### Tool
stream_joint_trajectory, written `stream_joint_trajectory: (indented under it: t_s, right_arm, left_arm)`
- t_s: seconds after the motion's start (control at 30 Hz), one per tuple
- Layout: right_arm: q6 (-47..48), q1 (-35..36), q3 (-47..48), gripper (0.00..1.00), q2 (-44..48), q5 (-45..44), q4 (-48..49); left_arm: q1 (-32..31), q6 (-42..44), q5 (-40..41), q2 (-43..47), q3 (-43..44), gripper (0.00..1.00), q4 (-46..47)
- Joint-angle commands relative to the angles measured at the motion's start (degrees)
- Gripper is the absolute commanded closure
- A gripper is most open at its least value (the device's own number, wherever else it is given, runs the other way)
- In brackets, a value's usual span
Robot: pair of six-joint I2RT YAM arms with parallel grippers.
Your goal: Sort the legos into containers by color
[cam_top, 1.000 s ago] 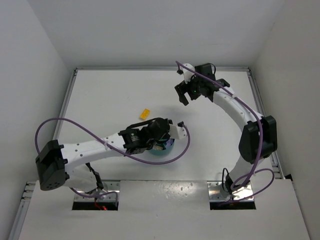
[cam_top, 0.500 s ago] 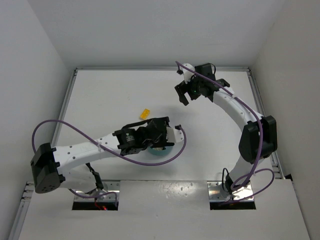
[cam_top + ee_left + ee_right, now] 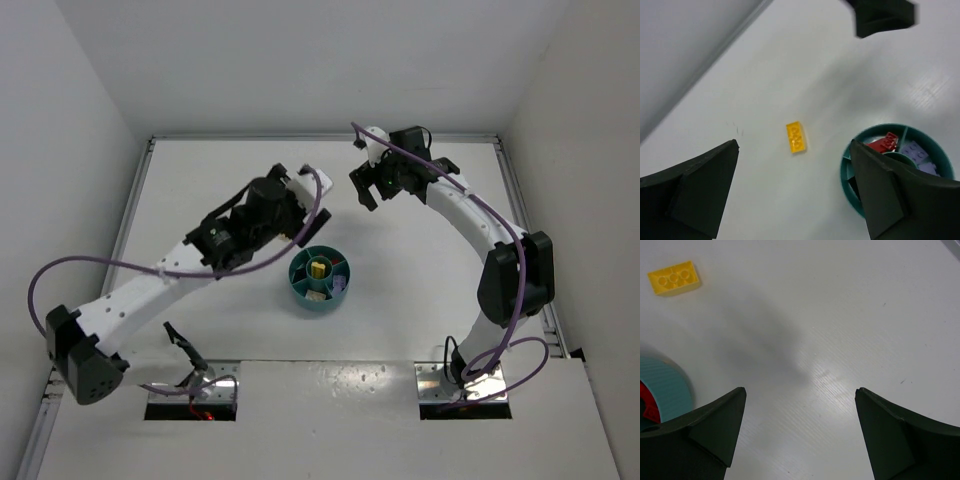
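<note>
- Left gripper: the fingers are standing wide apart and are gripping nothing; bare table is showing between them. In the top view the gripper is hanging above the middle of the table, toward the far edge.
- Yellow brick: it is lying flat on the table, between the left fingers as the left wrist camera sees it, well apart from both and near the dish, not touching it. The right wrist camera is also catching it; in the top view the left wrist is hiding it.
- Teal dish: it is sitting near the middle of the table, slightly toward the near edge. A yellow piece is lying in its central cup, a purple piece in a ring section toward the right edge, and a red piece in another ring section.
- Right gripper: the fingers are spread wide and are holding nothing. In the top view it is hanging near the far edge, right of centre, well apart from the dish.
</note>
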State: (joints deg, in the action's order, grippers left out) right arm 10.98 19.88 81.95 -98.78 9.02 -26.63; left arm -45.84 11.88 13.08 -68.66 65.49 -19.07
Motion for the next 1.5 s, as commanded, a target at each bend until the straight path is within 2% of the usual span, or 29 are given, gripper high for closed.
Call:
stream_joint_trajectory:
  t_s: [0.0,0.03,0.1,0.13,0.17,0.33,0.5,1.03,1.47]
  right_arm:
    - [0.62,-0.28,1.02,0.1,1.23,-0.05,1.5]
    - [0.62,-0.28,1.02,0.1,1.22,-0.05,1.5]
    - [0.62,-0.28,1.02,0.1,1.22,-0.05,1.5]
    - [0.62,-0.28,1.02,0.1,1.22,-0.57,1.5]
    - [0.62,-0.28,1.02,0.1,1.22,-0.58,1.5]
    - [1.15,-0.28,-0.21,0.1,1.75,-1.19,1.5]
    - [1.67,-0.28,-0.83,0.1,2.37,-2.34,1.5]
    - [1.67,-0.28,-0.3,0.1,0.79,-2.34,1.5]
    - [-7.64,-0.28,2.16,0.1,-2.11,0.91,2.02]
  left_arm:
    - [8.55,-9.06,-4.61,-7.16,7.42,0.02,-4.8]
    - [11.1,-9.85,-7.08,-9.36,8.85,0.08,-6.4]
    - [18.03,-10.47,-12.7,-15.17,12.18,0.13,-9.74]
    - [19.81,-10.47,-18.3,-17.01,13.07,0.21,-10.71]
    - [22.35,-9.86,-20.27,-20.68,13.86,0.25,-12.29]
    - [27.03,-9.15,-28.44,-31.34,17.91,0.32,-16.7]
    - [28.27,-7.93,-33.82,-35.48,18.44,0.32,-16.7]
    - [27.21,-8.45,-27.93,-42.34,13.0,0.33,-9.15]
    - [27.21,-9.5,-27.32,-46.2,13.52,0.33,-4.31]
